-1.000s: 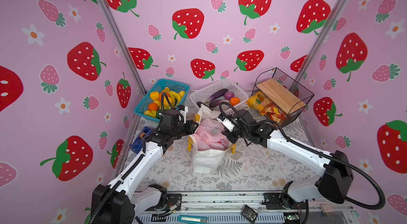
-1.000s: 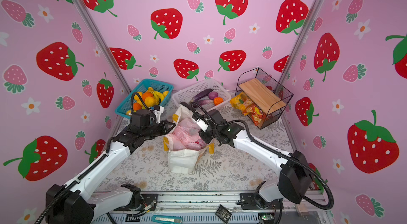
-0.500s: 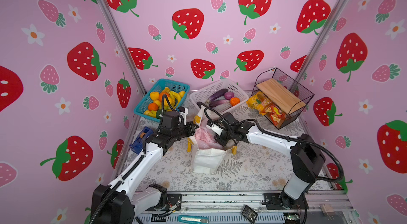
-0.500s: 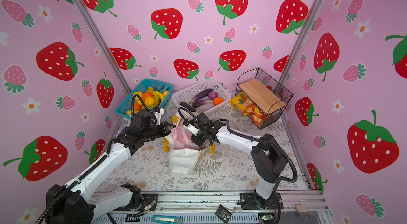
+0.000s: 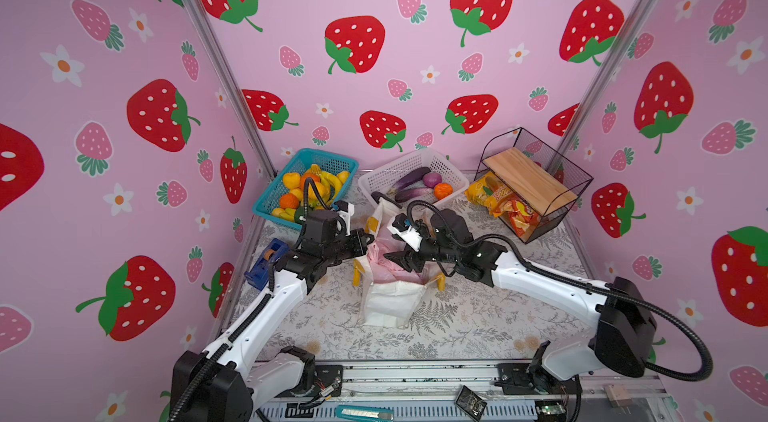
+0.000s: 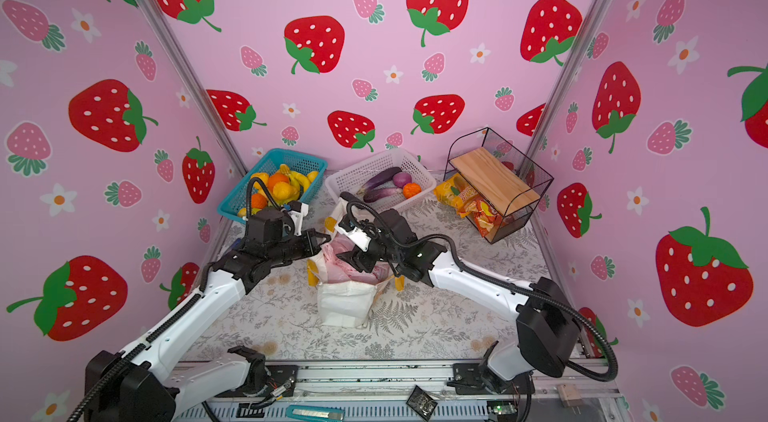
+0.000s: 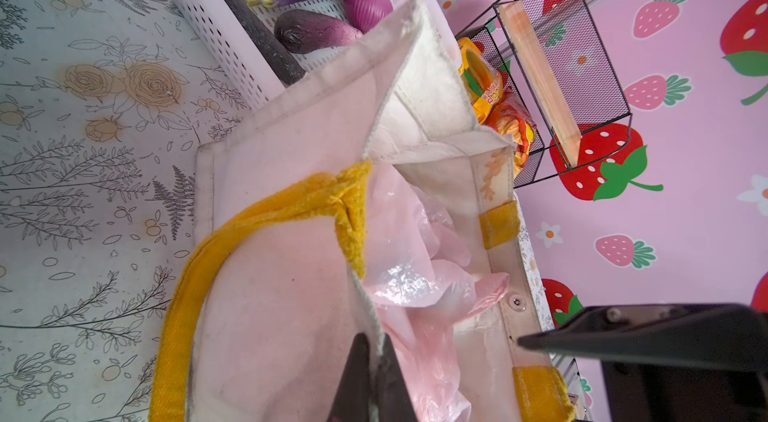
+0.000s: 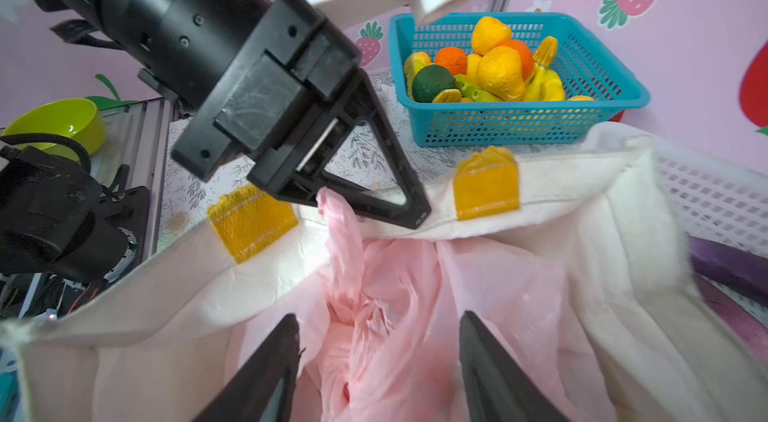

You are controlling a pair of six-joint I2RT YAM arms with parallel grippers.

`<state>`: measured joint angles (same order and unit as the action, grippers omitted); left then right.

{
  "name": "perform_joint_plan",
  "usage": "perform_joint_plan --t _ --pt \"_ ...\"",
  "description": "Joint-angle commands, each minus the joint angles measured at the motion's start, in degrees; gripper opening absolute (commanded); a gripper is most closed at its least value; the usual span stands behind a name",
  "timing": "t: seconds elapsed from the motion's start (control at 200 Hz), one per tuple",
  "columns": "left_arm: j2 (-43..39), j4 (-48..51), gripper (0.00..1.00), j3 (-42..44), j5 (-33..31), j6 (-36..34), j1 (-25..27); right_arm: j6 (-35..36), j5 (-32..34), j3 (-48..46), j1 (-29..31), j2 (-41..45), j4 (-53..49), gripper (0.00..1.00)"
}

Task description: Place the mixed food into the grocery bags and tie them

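The white tote (image 5: 390, 303) with yellow handles stands mid-table, with the pink plastic bag (image 5: 384, 264) crumpled inside its mouth. My left gripper (image 7: 374, 341) is shut on the tote's left rim (image 7: 291, 299), seen in both top views (image 6: 326, 238). My right gripper (image 8: 378, 324) hangs open over the pink bag (image 8: 374, 274), with bunched plastic between its spread fingers but not pinched. A purple onion (image 5: 432, 180) and aubergines lie in the white basket. Snack packets (image 5: 505, 204) sit in the wire rack.
A blue basket (image 5: 266, 208) of toy fruit stands at the back left, beside the white basket (image 5: 374, 179). The black wire rack (image 5: 528, 179) with a wooden shelf is back right. A blue tape dispenser (image 5: 266, 262) sits by the left wall.
My right gripper has moved left over the tote's mouth and opened its jaws above the pink bag. The left gripper has kept its hold on the rim.
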<state>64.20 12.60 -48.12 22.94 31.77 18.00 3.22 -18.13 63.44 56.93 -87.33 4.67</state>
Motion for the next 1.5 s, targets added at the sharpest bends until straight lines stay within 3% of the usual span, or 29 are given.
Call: perform_joint_plan --t 0.0,0.055,0.215,0.45,0.58,0.79,0.96,1.081,1.201,1.326,1.496 --pt "-0.41 0.51 0.0 0.83 -0.16 0.39 -0.03 -1.48 -1.8 1.72 1.0 -4.18 5.54 0.57" --pt "-0.24 0.5 0.0 0.76 -0.1 0.46 -0.03 -2.54 -1.31 1.41 1.1 -5.85 7.18 0.52" --pt "-0.08 0.43 0.0 0.67 0.18 0.47 0.01 -6.52 2.2 -1.98 1.1 -10.11 11.29 0.23" --pt "-0.94 0.55 0.0 0.78 -0.4 0.48 -0.02 -7.78 7.6 -6.22 1.02 -15.93 9.12 0.07" --pt "-0.91 0.33 0.0 0.75 -0.35 0.49 0.0 -8.15 5.84 -5.77 1.04 -16.14 8.13 0.12" --pt "-0.84 0.45 0.0 1.21 -0.91 0.48 -0.1 -7.27 4.11 -6.22 0.41 -5.49 7.24 0.46" --pt "-1.32 0.49 0.0 1.49 -0.96 0.47 -0.09 -7.11 4.01 -8.37 -1.42 5.52 3.87 0.59" --pt "-1.71 0.5 0.0 1.58 -0.95 0.53 -0.11 -7.91 7.38 -11.53 -4.95 13.62 0.45 0.62" --pt "-1.89 0.52 0.0 1.58 -0.81 0.66 -0.09 -11.06 9.34 -14.2 -12.61 17.81 -3.96 0.63" --pt "-1.89 0.54 0.0 1.42 -0.69 0.56 -0.09 -14.39 8.0 -16.13 -19.26 17.44 -4.72 0.61" --pt "-1.57 0.5 0.0 1.2 -0.7 0.66 -0.1 -15.78 3.98 -14.79 -20.1 11.8 -1.81 0.54"
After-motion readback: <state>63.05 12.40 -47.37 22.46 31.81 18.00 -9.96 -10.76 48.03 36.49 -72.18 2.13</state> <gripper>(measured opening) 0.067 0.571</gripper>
